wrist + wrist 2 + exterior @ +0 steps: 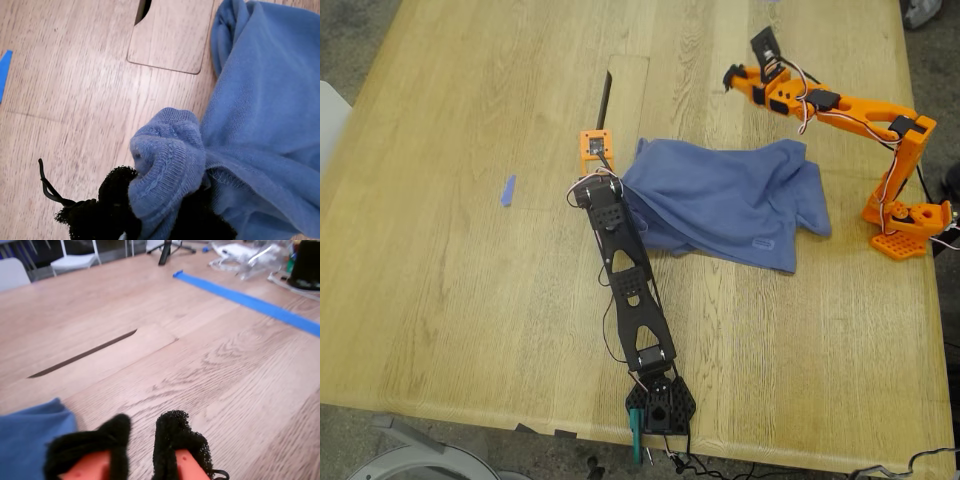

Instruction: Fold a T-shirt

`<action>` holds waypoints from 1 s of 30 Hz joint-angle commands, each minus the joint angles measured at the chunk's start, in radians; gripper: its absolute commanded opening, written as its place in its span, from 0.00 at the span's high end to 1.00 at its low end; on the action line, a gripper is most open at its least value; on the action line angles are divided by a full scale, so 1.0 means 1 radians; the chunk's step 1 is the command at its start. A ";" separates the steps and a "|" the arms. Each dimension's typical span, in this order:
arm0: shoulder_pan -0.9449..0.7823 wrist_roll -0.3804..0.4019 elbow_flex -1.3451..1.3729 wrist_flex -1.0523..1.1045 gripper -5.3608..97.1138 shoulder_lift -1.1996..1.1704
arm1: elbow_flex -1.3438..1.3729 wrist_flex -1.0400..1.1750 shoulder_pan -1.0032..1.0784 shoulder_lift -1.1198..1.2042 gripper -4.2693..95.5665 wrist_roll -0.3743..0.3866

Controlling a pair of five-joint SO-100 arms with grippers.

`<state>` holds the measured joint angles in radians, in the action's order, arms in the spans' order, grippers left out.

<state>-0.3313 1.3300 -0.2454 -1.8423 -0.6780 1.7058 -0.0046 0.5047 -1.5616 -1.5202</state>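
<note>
The slate-blue T-shirt (730,200) lies crumpled and partly doubled over on the wooden table, right of centre in the exterior view; its print is hidden. My first gripper (603,185), on the black arm, is shut on a bunched hem of the T-shirt (265,100) at the cloth's left end; the first wrist view shows its black padded jaws (150,210) pinching the ribbed fold. My second gripper (732,78), on the orange arm, hovers empty beyond the shirt's far edge. Its padded fingertips (177,440) stand slightly apart, with a corner of the shirt (30,435) beside them.
A tiny blue tape scrap (507,190) lies left of the black arm. A dark slot (604,100) and an inset panel (170,35) sit in the table behind the shirt. The orange base (910,225) stands at the right edge. A blue tape strip (250,302) crosses the far table.
</note>
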 commanded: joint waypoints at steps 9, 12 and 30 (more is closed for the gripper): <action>0.124 -0.002 -0.087 -0.055 0.95 -0.103 | -0.101 0.143 -0.072 -0.026 0.69 0.015; 0.178 0.000 -0.086 -0.055 0.95 -0.107 | -0.117 0.195 -0.086 -0.032 0.69 0.034; 0.515 0.020 -0.057 -0.057 0.95 -0.164 | -0.227 0.298 -0.169 0.032 0.65 0.035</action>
<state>0.1150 1.3315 -0.2623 -1.8423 -0.6780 1.5555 0.2915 0.3451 -1.5278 -1.4895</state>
